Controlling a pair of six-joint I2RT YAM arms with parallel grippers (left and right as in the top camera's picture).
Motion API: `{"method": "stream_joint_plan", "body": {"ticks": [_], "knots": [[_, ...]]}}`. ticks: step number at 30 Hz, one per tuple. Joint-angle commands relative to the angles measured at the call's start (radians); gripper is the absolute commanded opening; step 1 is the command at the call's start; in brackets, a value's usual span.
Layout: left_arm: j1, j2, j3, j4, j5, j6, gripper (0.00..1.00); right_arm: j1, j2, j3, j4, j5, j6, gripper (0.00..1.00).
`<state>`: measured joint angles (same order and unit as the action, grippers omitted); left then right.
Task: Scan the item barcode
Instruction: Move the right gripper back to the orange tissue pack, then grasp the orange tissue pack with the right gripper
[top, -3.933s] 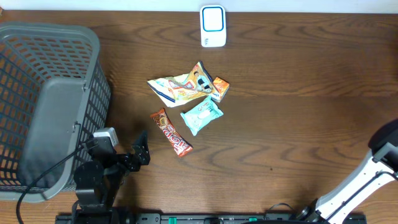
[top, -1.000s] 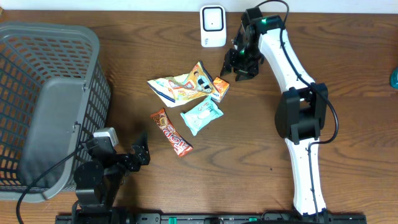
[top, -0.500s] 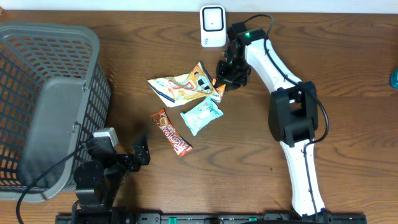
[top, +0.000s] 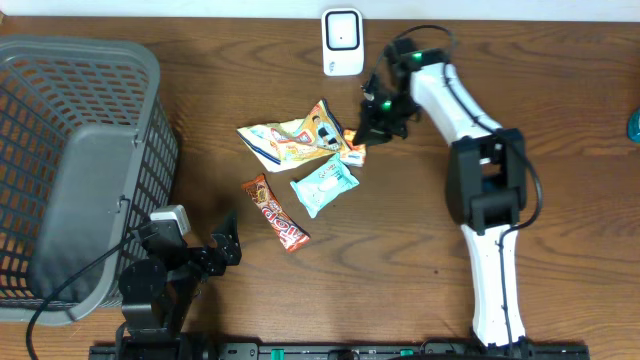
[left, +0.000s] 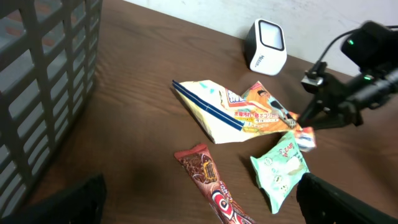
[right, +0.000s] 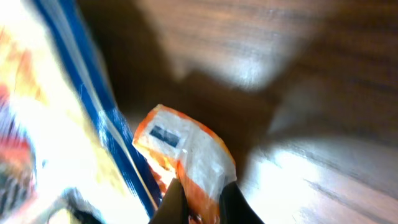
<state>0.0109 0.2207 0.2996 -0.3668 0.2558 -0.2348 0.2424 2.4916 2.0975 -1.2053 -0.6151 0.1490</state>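
Dark wooden tabletop (top: 560, 100) holds the scanner (top: 342, 42), near which we see the right gripper (top: 362, 138) pinching the orange packet (right: 186, 155), its printed patch clear only from the right wrist, while the left gripper (top: 228, 240) gapes wide.

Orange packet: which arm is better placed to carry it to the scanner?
Right. The right gripper is shut on the orange packet at its edge, close to the scanner. The left gripper rests open beside the basket, far from it.
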Motion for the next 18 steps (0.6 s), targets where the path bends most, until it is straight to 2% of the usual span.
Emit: {"method": "stream_joint_plan", "body": {"ticks": [1,3,7,13,18], "knots": [[-0.001,-0.002,-0.004,0.001,-0.006,0.013,0.98,-0.106,-0.032,-0.006,-0.047,-0.365,-0.476,0.01],[-0.001,-0.002,-0.004,0.001,-0.006,0.013,0.98,-0.153,-0.031,-0.019,-0.087,-0.521,-0.662,0.01],[-0.001,-0.002,-0.004,0.001,-0.006,0.013,0.98,-0.213,-0.031,-0.043,-0.177,-0.744,-0.924,0.01],[-0.001,-0.002,-0.004,0.001,-0.006,0.013,0.98,-0.224,-0.031,-0.090,-0.262,-0.915,-1.091,0.01],[-0.001,-0.002,-0.004,0.001,-0.006,0.013,0.98,-0.181,-0.033,-0.124,-0.497,-0.942,-1.354,0.01]]}}
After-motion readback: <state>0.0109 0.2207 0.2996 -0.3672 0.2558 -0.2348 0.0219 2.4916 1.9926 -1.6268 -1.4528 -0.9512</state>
